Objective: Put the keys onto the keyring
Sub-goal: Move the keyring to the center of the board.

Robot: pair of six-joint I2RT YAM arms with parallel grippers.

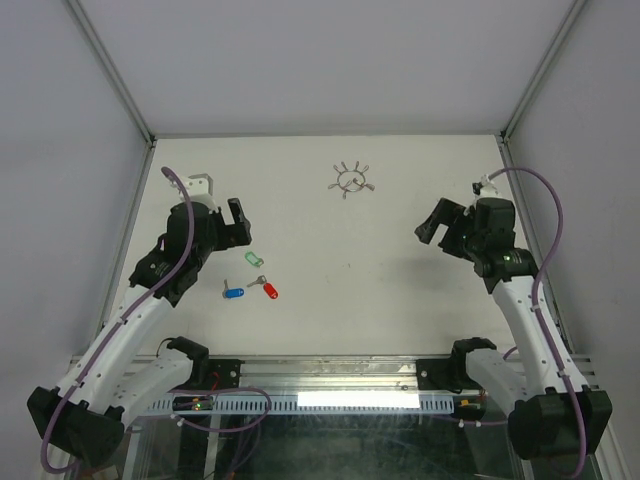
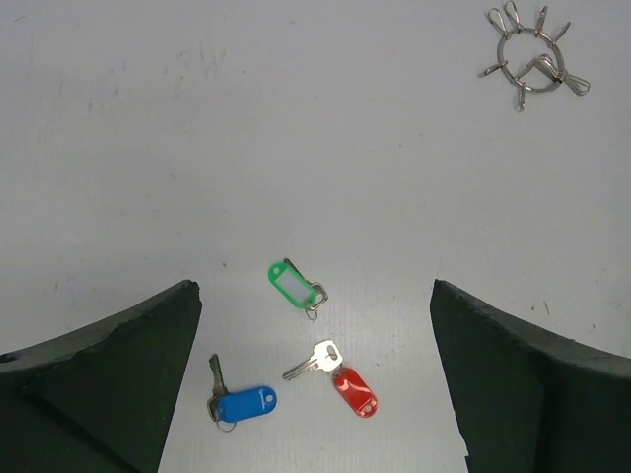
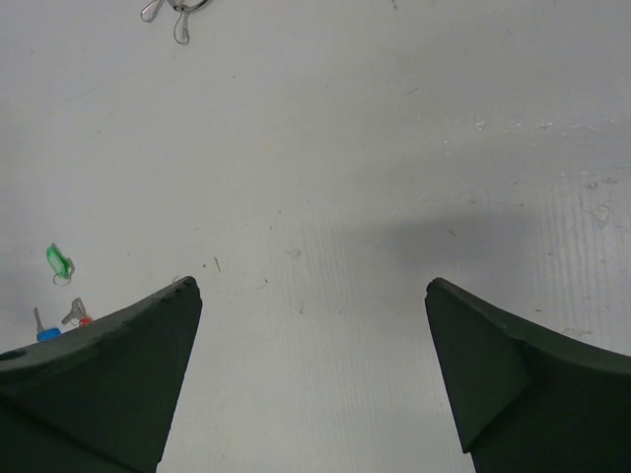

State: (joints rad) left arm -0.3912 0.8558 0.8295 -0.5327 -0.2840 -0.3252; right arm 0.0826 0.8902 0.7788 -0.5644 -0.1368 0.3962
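In the right wrist view the keyring (image 3: 177, 12) is cut off by the top edge, so only a few lower loops show at upper left. The blue key (image 3: 41, 332) and red key (image 3: 79, 317) are half hidden there behind the claw's own dark finger at lower left. The green key (image 3: 59, 261) sits clear just above them. From the top view all three are too small to read in detail.

The left wrist view shows them best, low in the middle of the frame, on the white surface (image 1: 400, 300). The green one has a white label window; its long axis runs from upper left to lower right, with a small ring at the lower right end, and any blade is hard to make out. The blue tag lies almost level, its grey blade pointing up from the left end. The red tag slants to the lower right, its silver blade pointing to the lower left. None of them touch.

The keyring is a thin silver ring with plain clips spread like spokes, at upper right of that view, well apart from the keys.

The left claw (image 1: 240, 222) hangs released near the keys; the right claw (image 1: 432, 226) is released too, over bare surface at the right
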